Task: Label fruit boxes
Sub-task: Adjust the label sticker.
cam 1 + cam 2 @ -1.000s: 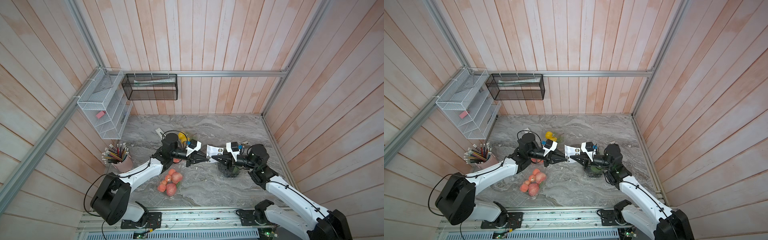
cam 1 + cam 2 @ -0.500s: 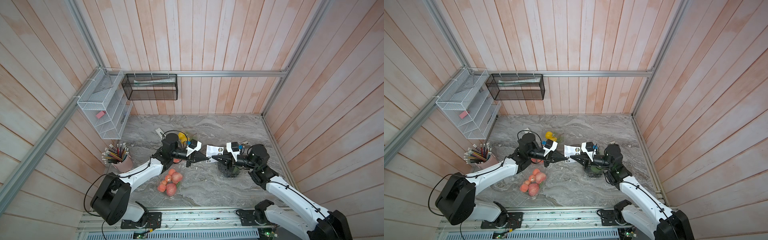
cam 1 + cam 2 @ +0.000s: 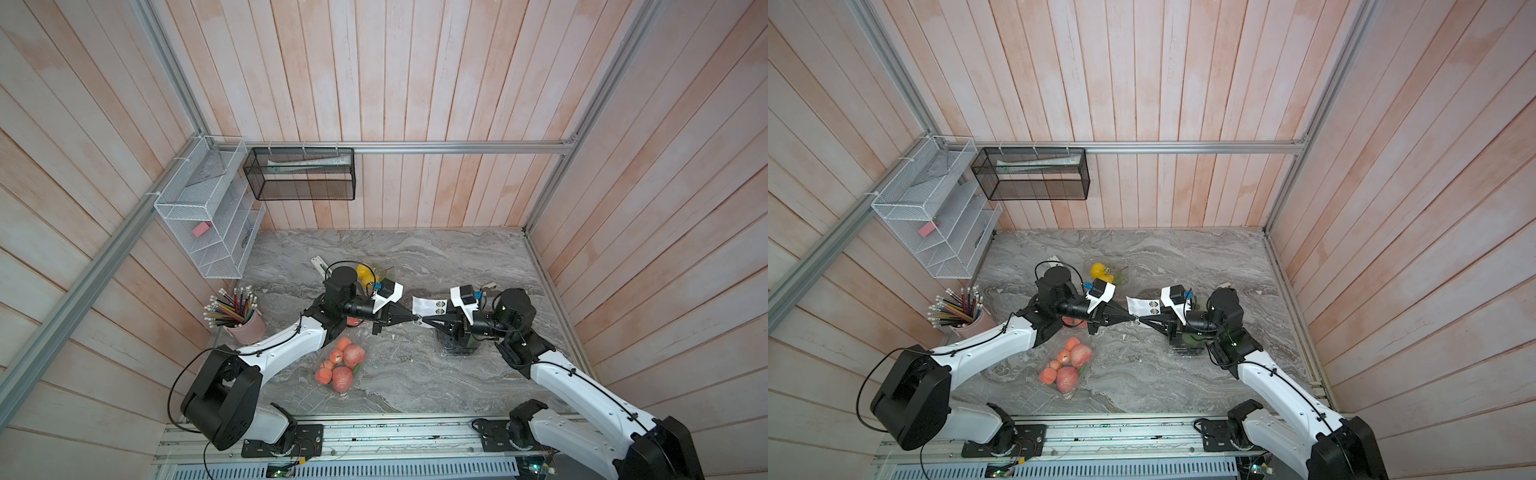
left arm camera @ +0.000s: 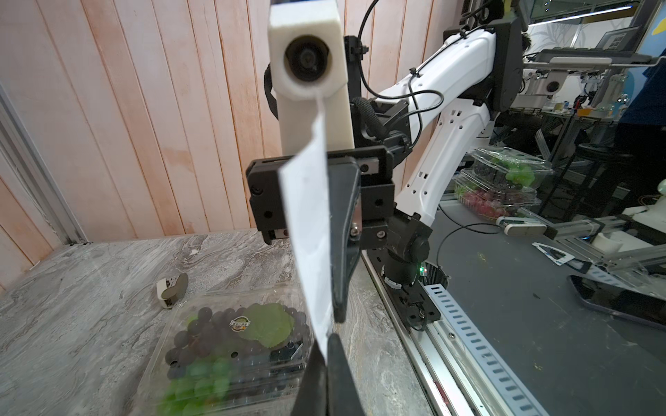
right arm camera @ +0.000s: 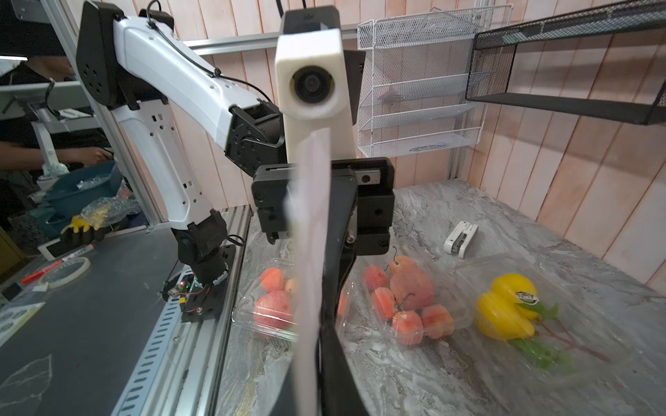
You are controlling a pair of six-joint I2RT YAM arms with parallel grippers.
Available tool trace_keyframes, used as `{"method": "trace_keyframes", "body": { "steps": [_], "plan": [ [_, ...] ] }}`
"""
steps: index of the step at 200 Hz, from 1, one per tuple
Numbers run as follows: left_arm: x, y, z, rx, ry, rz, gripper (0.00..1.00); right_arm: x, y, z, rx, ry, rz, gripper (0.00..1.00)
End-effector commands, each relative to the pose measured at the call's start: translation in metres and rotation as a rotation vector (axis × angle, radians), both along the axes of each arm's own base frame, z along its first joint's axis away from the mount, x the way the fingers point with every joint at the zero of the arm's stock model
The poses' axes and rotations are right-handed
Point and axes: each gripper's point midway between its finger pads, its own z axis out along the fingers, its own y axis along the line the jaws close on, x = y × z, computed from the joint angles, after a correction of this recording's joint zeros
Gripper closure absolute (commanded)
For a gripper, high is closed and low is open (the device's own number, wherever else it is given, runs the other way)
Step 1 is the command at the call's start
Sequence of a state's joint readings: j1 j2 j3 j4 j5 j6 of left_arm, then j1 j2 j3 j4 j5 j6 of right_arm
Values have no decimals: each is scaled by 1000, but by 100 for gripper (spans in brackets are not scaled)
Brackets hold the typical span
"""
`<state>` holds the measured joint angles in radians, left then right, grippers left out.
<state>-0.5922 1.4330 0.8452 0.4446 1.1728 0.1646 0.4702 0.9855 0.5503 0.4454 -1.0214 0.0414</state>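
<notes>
Left gripper (image 3: 412, 319): fingers pressed together, apparently pinching a corner of the sticker sheet (image 3: 428, 306).
Right gripper (image 3: 427, 321): clamped on the same sheet.
Grape box (image 4: 230, 345): below the right arm (image 3: 561, 374); plain in the left wrist view, mostly hidden in both top views.

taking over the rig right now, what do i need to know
Left gripper: shut on sticker sheet, midair.
Right gripper: shut on same sheet.
Boxes on table: grape box below right gripper; apple boxes and yellow box on left gripper's side.
Done: round sticker on grape box, another on yellow box.
Left: apple boxes, no sticker visible.
</notes>
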Motion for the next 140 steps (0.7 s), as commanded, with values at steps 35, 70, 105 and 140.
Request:
{"method": "trace_keyframes", "body": {
  "steps": [35,70,105,140],
  "plan": [
    [0,-2,5,-15,-23,-9,100,-10,2,3,18,26,78,100],
    [-2,-5,6,-18,-25,-29,100,-3,3,-1,8,16,44,100],
    [-6,-5,6,-20,-27,-43,100,4,3,-2,2,-2,10,100],
    [-10,-5,8,-27,-33,-60,100,5,3,-6,-2,8,11,100]
  ]
}}
